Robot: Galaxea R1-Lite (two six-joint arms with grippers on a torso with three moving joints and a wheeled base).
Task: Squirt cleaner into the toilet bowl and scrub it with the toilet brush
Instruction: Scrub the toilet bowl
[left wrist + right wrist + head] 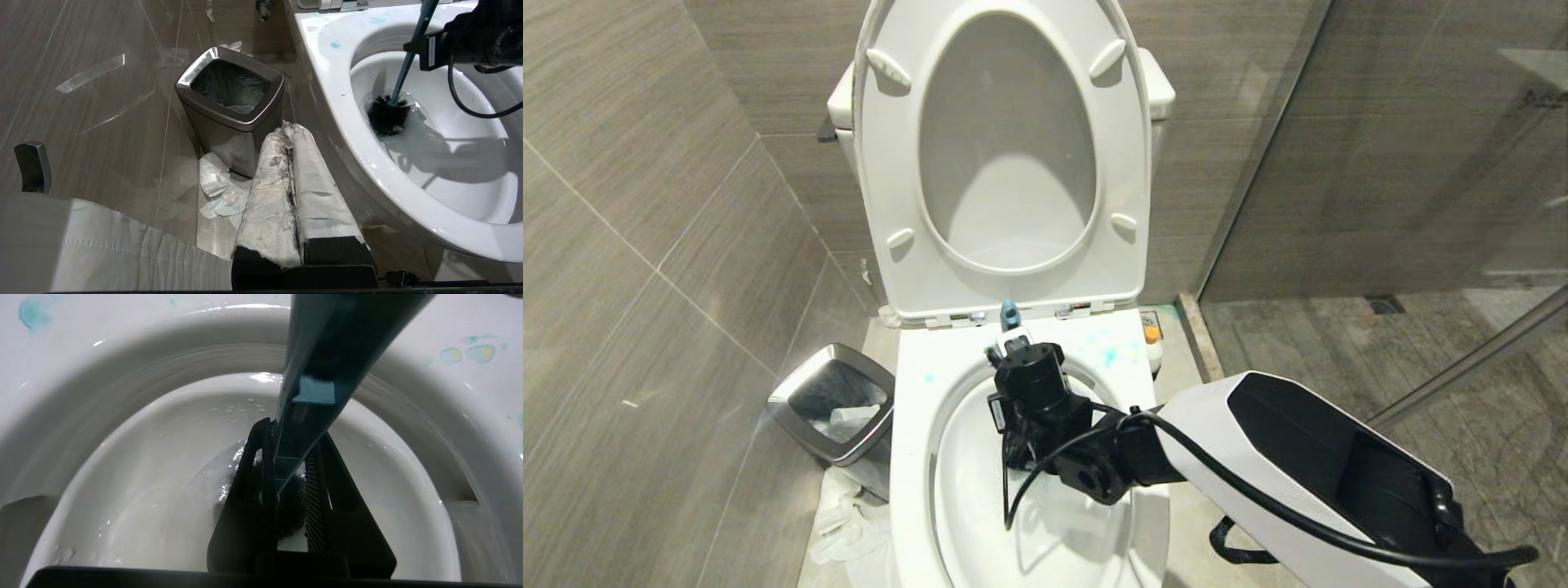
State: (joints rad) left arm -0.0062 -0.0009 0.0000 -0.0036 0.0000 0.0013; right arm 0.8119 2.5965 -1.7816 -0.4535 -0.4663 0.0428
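Observation:
The white toilet bowl (913,457) stands with seat and lid raised (1005,269). My right gripper (1010,347) points down over the bowl, shut on the slate-blue handle of the toilet brush (1009,313). In the right wrist view the handle (322,355) runs between the two fingers of the gripper (292,433). The black bristle head (387,115) sits in the water at the bottom of the bowl (327,81). Turquoise cleaner splashes (1112,347) dot the rim, next to a small whitish container with an orange top (1152,347). My left gripper (289,134), wrapped in white, is shut and empty, low beside the bowl.
A steel bin (837,400) stands on the floor left of the toilet, with crumpled white tissue (845,514) at its foot. A glass shower partition (1380,163) closes off the right side. Tiled walls stand behind and to the left.

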